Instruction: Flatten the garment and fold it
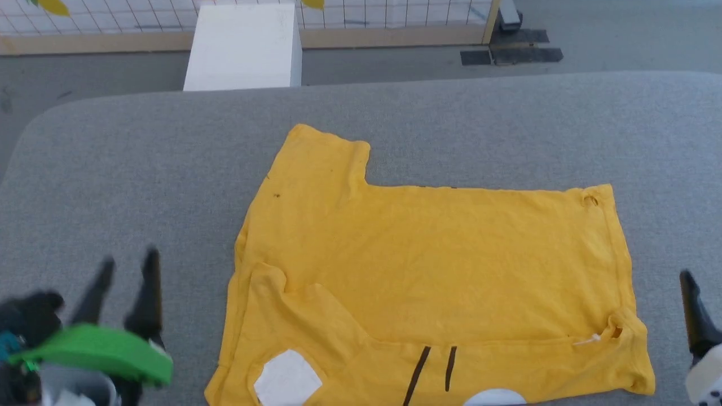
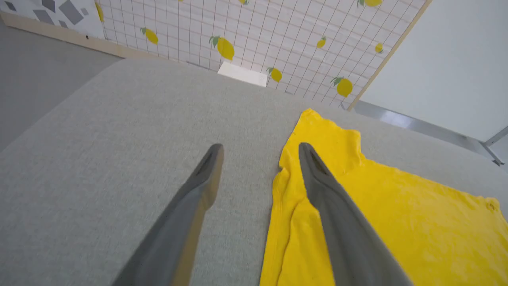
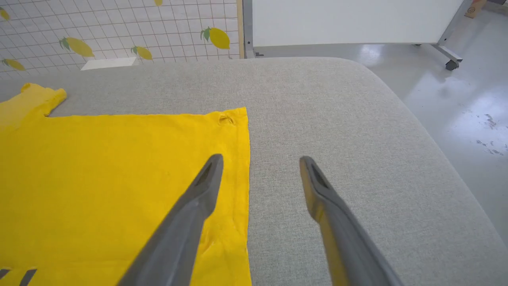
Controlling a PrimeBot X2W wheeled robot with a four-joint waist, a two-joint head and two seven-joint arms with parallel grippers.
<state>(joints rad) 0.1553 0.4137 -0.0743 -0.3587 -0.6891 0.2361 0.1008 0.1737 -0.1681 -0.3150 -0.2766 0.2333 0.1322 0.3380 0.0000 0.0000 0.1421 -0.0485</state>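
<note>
Left pincer (image 2: 258, 146) and right pincer (image 3: 260, 159) gaped empty over a grey table (image 1: 479, 124), lemon-print screen (image 2: 254, 31) behind. The shirt (image 1: 428, 254) lay flat, yellow, near edge folded.

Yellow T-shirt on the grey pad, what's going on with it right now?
The yellow T-shirt lies spread on the grey padded surface, its near edge turned over showing white patches and black stripes. Nothing holds it: the left gripper is open at its sleeve end, the right gripper open at its hem end.
</note>
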